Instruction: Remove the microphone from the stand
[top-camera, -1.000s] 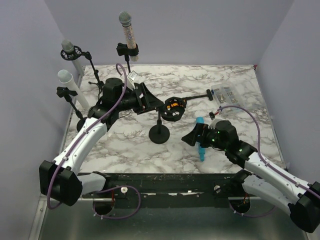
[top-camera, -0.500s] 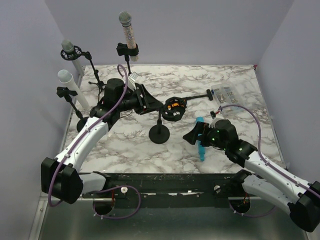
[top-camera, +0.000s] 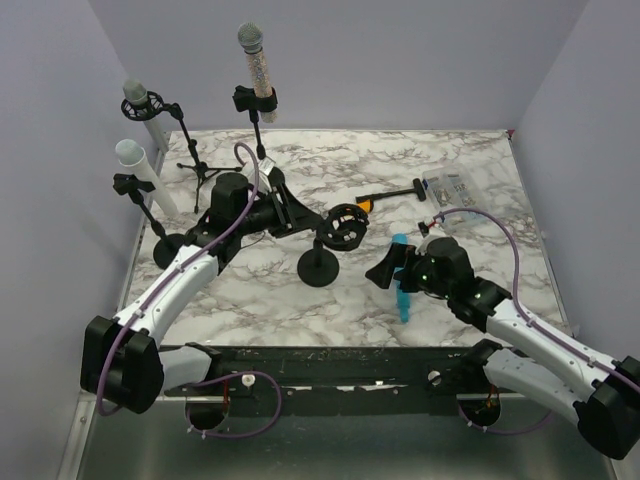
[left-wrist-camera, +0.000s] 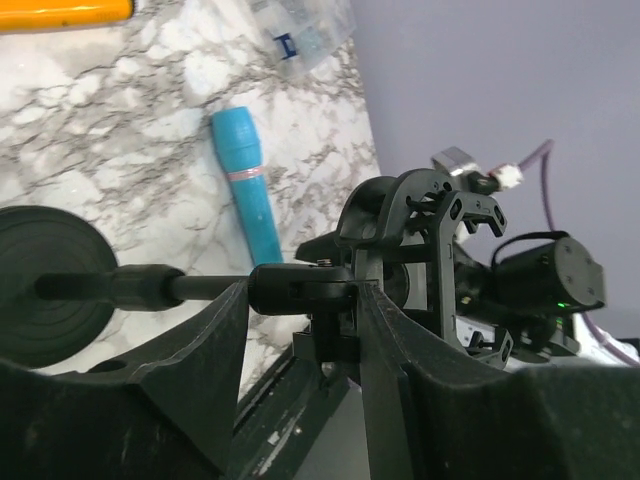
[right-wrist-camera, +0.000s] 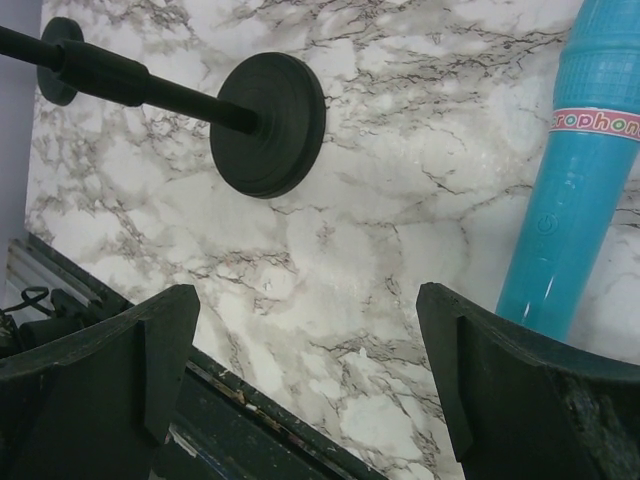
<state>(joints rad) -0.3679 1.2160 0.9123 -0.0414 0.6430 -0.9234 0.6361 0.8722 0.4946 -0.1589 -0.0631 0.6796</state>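
Marble tabletop (right-wrist-camera: 400, 250); blue microphone (right-wrist-camera: 575, 200) label, right-wrist only

From high behind, we overlook the whole counter (top-camera: 480, 180); our wrist cameras peer close, sharing the teal microphone (left-wrist-camera: 247, 185) and stand (right-wrist-camera: 268, 124).

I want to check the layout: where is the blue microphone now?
In the top view the blue microphone lies flat on the marble table, right of centre, by the right gripper and right of the stand's round base.

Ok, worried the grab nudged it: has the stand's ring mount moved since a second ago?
Yes: the ring mount slid left, uncovering the orange piece lying behind it.
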